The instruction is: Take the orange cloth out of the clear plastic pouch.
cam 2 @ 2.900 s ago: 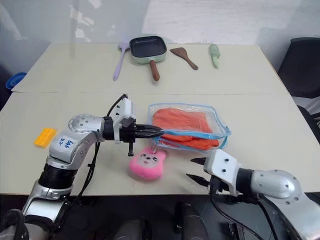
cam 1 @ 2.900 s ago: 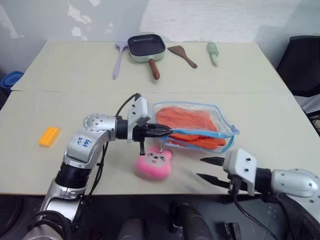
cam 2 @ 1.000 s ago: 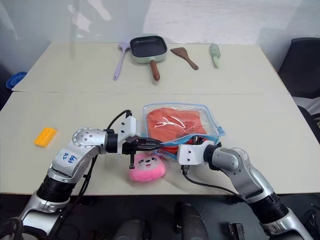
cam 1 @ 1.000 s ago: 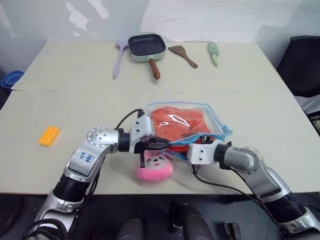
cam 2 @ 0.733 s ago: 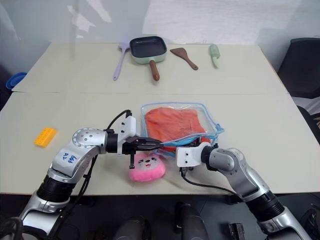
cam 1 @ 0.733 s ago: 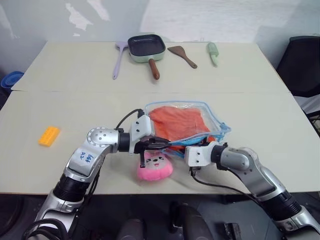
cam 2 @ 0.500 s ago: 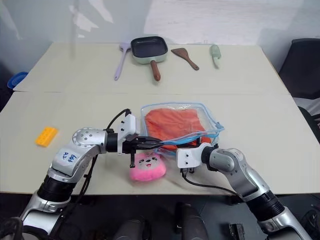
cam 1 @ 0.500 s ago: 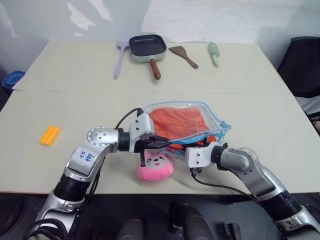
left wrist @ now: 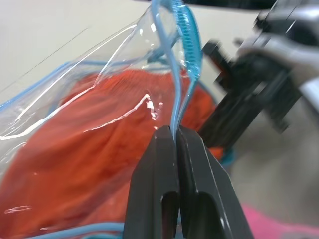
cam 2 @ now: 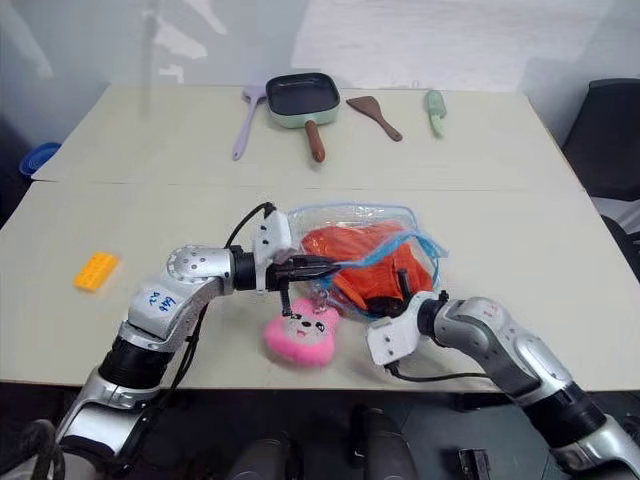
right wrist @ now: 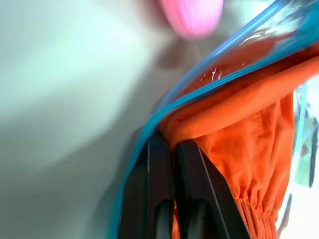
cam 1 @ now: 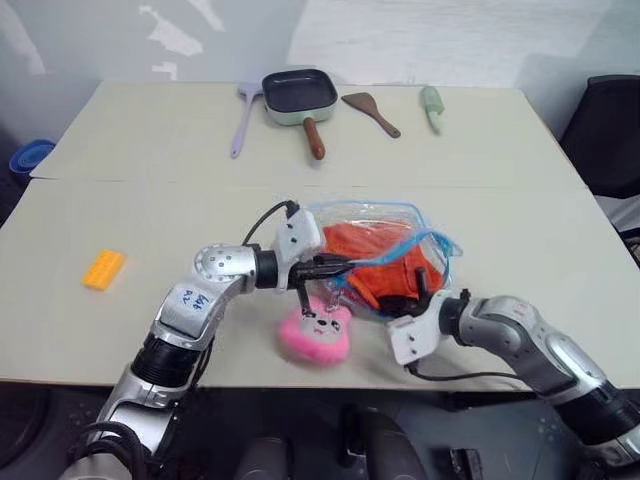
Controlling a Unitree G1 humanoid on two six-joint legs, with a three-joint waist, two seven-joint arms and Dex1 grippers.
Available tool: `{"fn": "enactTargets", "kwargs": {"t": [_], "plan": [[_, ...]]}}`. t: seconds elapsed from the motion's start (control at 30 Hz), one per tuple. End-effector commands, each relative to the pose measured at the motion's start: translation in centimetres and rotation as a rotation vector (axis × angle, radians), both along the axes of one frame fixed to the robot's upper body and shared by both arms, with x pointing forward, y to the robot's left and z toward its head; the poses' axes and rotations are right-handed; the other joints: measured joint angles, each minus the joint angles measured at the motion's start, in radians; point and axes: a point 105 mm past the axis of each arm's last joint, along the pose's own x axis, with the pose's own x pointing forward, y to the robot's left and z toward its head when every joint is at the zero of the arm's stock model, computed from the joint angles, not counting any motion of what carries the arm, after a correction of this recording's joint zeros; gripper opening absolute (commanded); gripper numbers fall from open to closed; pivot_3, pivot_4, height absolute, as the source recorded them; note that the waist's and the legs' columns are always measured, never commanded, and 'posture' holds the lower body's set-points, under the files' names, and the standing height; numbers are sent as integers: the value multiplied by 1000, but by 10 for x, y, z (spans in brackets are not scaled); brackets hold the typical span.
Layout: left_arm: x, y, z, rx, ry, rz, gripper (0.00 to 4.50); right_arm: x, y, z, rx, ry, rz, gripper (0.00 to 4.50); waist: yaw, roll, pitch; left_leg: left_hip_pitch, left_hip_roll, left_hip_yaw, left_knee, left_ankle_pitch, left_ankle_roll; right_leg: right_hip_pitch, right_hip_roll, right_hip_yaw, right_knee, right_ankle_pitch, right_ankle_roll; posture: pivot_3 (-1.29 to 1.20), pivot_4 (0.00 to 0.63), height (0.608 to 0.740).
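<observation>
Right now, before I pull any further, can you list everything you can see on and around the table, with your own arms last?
Pouch: one, clear plastic with light blue trim, near middle of the table, its edge lifted.
Cloth: one, orange, partly out of the pouch.
Plush toy: one, pink, near edge, hanging from the pouch.
Brick: one, yellow-orange, left side.
Frying pan: one, dark inside, pale green outside, brown handle, far side.
Spatula: one, lilac, left of the pan.
Wooden spatula: one, brown, right of the pan.
Green utensil: one, pale green, far right.
Table: one, beige.
Left gripper: jaws shut on the pouch's blue trim.
Right gripper: jaws shut on the cloth.
</observation>
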Motion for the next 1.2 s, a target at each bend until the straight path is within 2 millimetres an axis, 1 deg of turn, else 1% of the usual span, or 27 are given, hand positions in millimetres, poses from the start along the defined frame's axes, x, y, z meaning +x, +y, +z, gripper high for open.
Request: {"fn": "enactTargets", "kwargs": {"t": [0.03,0.1,0.17,0.2,0.3,0.4,0.43,0.5,0.57,0.63,0.67,0.7,0.77,0.8,0.83,0.9,0.97,1.03,1.1,1.2], "plan": [[21,16,-6,87,-117,108,0,-38,-2,1,-31,61,151,49,-2,0,0,0,0,1,0,0,0,0,0,0,0,0,0,0,150,740],[30,19,-6,111,-149,150,0,-60,-14,-1,-72,113,201,49,-3,0,0,0,1,1,0,0,0,0,0,0,0,0,0,0,150,740],[39,23,-7,135,-181,185,0,-73,-25,-5,-105,160,211,49,-2,0,0,0,1,1,-1,0,0,0,1,0,0,0,0,0,150,740],[42,25,-8,143,-193,197,0,-76,-30,-5,-114,173,209,49,-2,0,0,0,1,2,-1,0,0,0,1,1,0,0,0,0,150,740],[55,35,-3,149,-220,250,0,-76,-61,-9,-181,187,131,49,-3,0,0,3,2,2,-3,-1,0,6,1,0,-2,0,0,0,150,740],[64,51,4,163,-236,295,0,-65,-98,-7,-234,171,3,49,-5,-1,0,4,2,2,-3,-1,0,7,2,0,-3,0,0,0,150,740],[65,55,5,169,-239,301,0,-63,-106,-6,-240,166,-28,49,-7,-1,1,4,2,3,-4,-1,0,7,2,0,-3,0,0,0,150,740],[69,70,6,195,-249,325,0,-53,-132,-3,-277,139,-114,49,-7,-1,1,4,3,3,-5,-1,0,7,3,1,-3,0,0,0,150,740],[70,82,6,209,-252,339,0,-43,-154,3,-269,104,-215,49,-6,-1,1,5,3,4,-5,-1,0,7,2,1,-3,0,0,0,150,740],[67,86,8,204,-248,314,0,-34,-174,9,-260,68,-308,49,-6,-1,1,4,3,5,-5,-1,0,7,2,1,-3,0,0,0,150,740],[62,84,8,194,-239,282,0,-28,-184,13,-231,47,-375,49,-6,-1,1,4,3,5,-5,-1,0,7,2,1,-3,0,0,0,150,740],[57,83,9,184,-233,253,0,-19,-195,18,-165,21,-474,49,-5,-1,1,4,3,5,-5,-1,0,7,2,1,-3,0,0,0,150,740],[40,75,7,165,-215,153,0,-3,-215,28,30,-22,-705,49,-6,-1,1,4,3,5,-6,-1,-1,7,2,0,-4,0,0,0,150,740],[32,71,6,159,-209,106,0,1,-220,29,99,-18,-776,49,-5,-1,1,4,4,6,-6,-1,-1,7,2,0,-4,0,0,0,150,740],[20,66,5,156,-203,39,0,2,-218,26,162,-1,-810,49,-5,1,1,4,4,5,-6,-1,-2,7,2,0,-4,0,-1,0,150,740],[1,62,-1,170,-176,-55,0,4,-204,17,302,53,-849,49,-4,1,1,3,5,6,-7,0,-3,5,2,0,-2,-1,-1,0,150,740],[-13,59,-6,178,-146,-114,0,8,-190,11,433,96,-901,49,-5,1,1,3,6,5,-7,0,-5,4,3,-1,-2,-2,-3,0,150,740],[-29,56,-8,163,-102,-187,0,16,-181,7,588,125,-992,49,-5,2,1,4,6,6,-7,0,-6,5,3,0,-1,-2,-3,0,150,740],[-41,55,-8,154,-63,-239,0,23,-173,3,652,138,-1046,49,-11,3,1,5,6,6,-6,1,-6,5,3,1,1,-2,-4,0,150,740],[-48,58,-11,194,-45,-271,0,26,-159,-4,638,146,-1032,49,-16,3,1,5,6,6,-6,1,-6,5,3,1,2,-2,-5,0,150,740]]}}
